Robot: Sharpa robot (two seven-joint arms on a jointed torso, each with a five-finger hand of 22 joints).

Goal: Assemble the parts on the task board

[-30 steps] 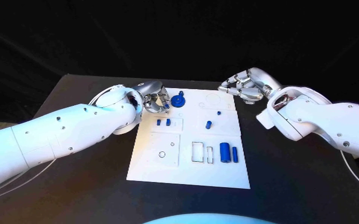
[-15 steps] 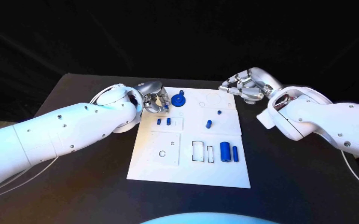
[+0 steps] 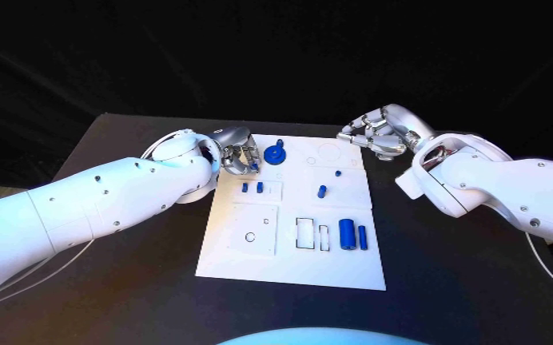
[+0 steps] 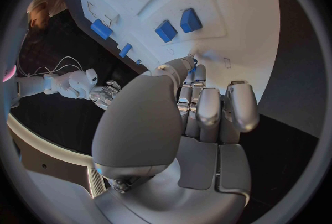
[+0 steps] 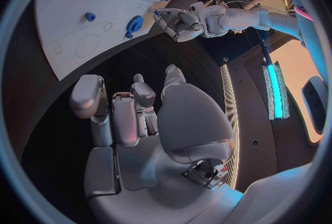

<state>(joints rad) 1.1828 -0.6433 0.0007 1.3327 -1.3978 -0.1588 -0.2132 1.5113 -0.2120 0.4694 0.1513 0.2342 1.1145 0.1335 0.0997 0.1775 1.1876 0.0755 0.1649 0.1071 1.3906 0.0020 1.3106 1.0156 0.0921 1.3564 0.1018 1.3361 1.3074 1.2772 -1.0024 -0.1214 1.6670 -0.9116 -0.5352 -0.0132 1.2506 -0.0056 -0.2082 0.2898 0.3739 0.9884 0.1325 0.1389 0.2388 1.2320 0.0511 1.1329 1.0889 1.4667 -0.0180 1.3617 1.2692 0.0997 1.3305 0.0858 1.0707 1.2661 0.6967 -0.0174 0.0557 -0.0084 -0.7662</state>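
Observation:
The white task board (image 3: 231,257) lies in the middle of the black table. A blue gear (image 3: 274,154) stands near its far left corner. My left hand (image 3: 239,156) hovers just left of the gear with its fingers curled, and a small blue part (image 4: 193,61) shows pinched at the fingertips. Two short blue pegs (image 3: 252,188) stand close in front of that hand. My right hand (image 3: 375,138) hangs beyond the board's far right corner, off the board, fingers curled in on nothing (image 5: 131,108).
More blue parts sit on the board: a small peg (image 3: 336,174), a stub (image 3: 321,192), a thick cylinder (image 3: 346,235) and a slim one (image 3: 362,237) by a rectangular slot (image 3: 304,233). Black table surrounds the board.
My left arm has shifted very slightly while its hand stays beside the gear. The right hand and the parts on the board have not moved.

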